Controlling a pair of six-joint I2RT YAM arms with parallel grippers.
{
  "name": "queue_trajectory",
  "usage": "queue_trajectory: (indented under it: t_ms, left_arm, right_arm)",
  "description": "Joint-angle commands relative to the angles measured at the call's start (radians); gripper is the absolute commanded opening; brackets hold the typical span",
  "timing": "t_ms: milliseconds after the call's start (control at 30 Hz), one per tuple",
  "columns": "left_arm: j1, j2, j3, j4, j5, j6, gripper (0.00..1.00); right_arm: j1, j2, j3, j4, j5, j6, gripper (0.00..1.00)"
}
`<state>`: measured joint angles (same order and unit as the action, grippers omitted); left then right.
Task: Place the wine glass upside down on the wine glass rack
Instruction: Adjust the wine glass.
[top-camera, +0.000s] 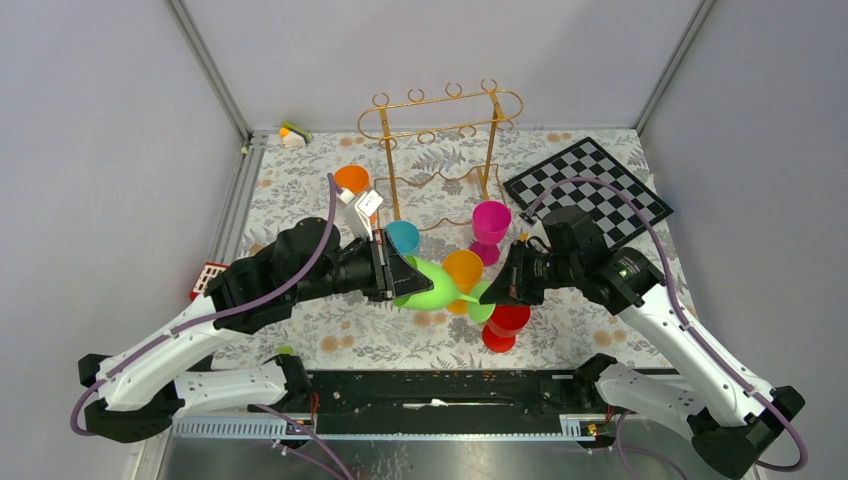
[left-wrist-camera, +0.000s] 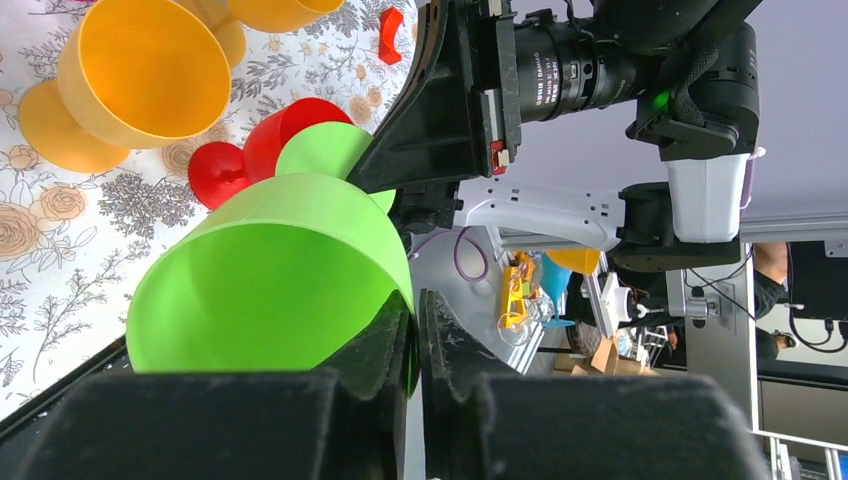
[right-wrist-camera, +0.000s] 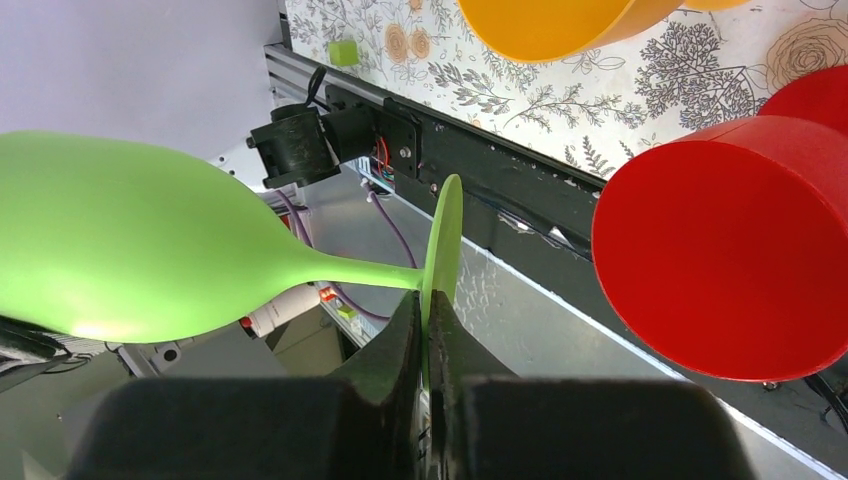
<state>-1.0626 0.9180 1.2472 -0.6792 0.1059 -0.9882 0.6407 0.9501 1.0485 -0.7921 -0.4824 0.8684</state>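
Note:
A green wine glass lies on its side in the air between both arms, above the table's middle. My left gripper is shut on the rim of its bowl. My right gripper is shut on its round foot, with the stem and bowl reaching left. The gold wire wine glass rack stands empty at the back middle of the table, well behind the glass.
Other plastic wine glasses stand around: orange, red, magenta, blue and another orange one. A checkered board lies at the back right. A red block sits at the left edge.

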Motion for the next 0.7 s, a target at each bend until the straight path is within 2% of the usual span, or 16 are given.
queue_trajectory:
  t_ms: [0,33,133,267,400,667]
  left_arm:
    - [-0.002,-0.025,0.002,0.081,0.020,0.005,0.12]
    - [-0.002,-0.029,-0.001,0.081,0.014,0.016,0.19]
    - [-0.002,-0.033,0.012,0.038,-0.036,0.053,0.51]
    - [-0.002,-0.018,0.066,-0.048,-0.073,0.101,0.77]
    - [-0.002,-0.013,0.102,-0.150,-0.102,0.130,0.84]
    - [0.006,0.057,0.180,-0.317,-0.229,0.210,0.90]
  right_arm:
    - [0.011,-0.006,0.042,0.008,0.016,-0.035,0.00]
    - [0.011,-0.007,0.059,-0.015,0.033,-0.049,0.00]
    - [0.011,-0.007,0.111,-0.086,0.084,-0.088,0.00]
    - [0.011,-0.002,0.184,-0.154,0.144,-0.132,0.00]
    - [0.011,-0.018,0.221,-0.151,0.194,-0.164,0.00]
    - [0.011,-0.040,0.347,-0.244,0.388,-0.284,0.00]
